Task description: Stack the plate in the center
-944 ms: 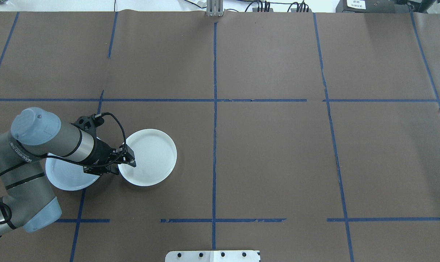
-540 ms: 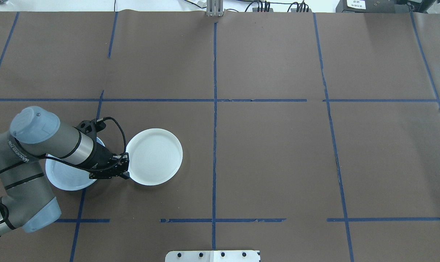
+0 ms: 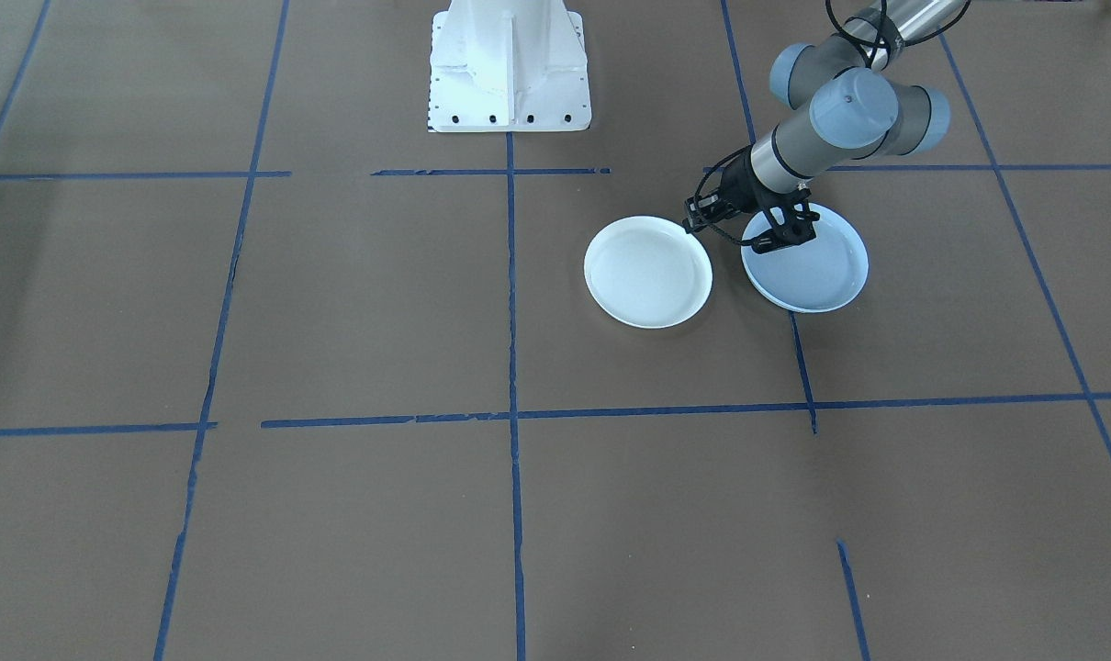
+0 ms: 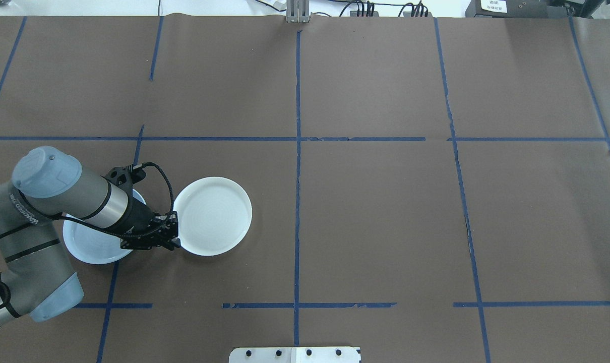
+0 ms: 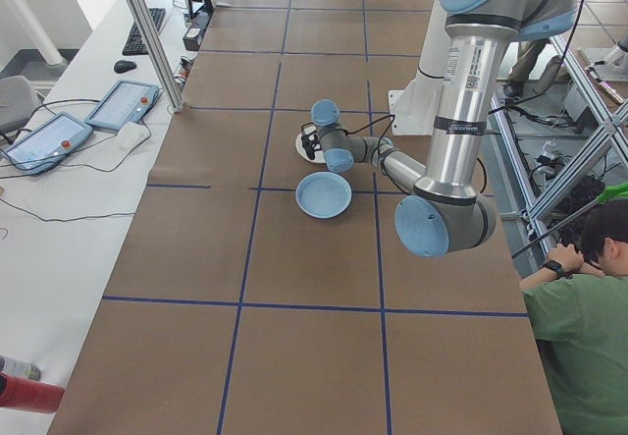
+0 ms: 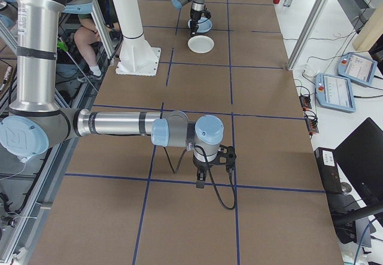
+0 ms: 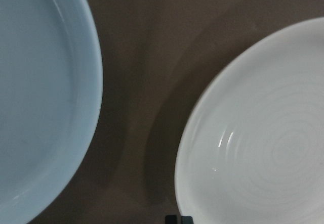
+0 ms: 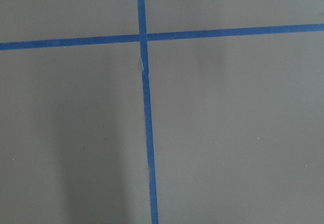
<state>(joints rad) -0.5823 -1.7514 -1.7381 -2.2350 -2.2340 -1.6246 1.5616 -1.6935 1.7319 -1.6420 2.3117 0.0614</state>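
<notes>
Left gripper (image 4: 175, 237) low at the near-left rim of the white plate (image 4: 212, 216), jaws seemingly pinching that rim, though too small to be sure. Blue plate (image 4: 90, 243) just behind the jaws, partly under the wrist, apart from the white one across a bare strip of brown table (image 4: 375, 212). Right gripper (image 6: 202, 178) pointing down over blue tape lines (image 8: 146, 107), jaw state impossible to tell.

blue plate (image 4: 90, 247) partly under left arm (image 4: 73, 199), right gripper's (image 6: 206, 172) fingers too small
</notes>
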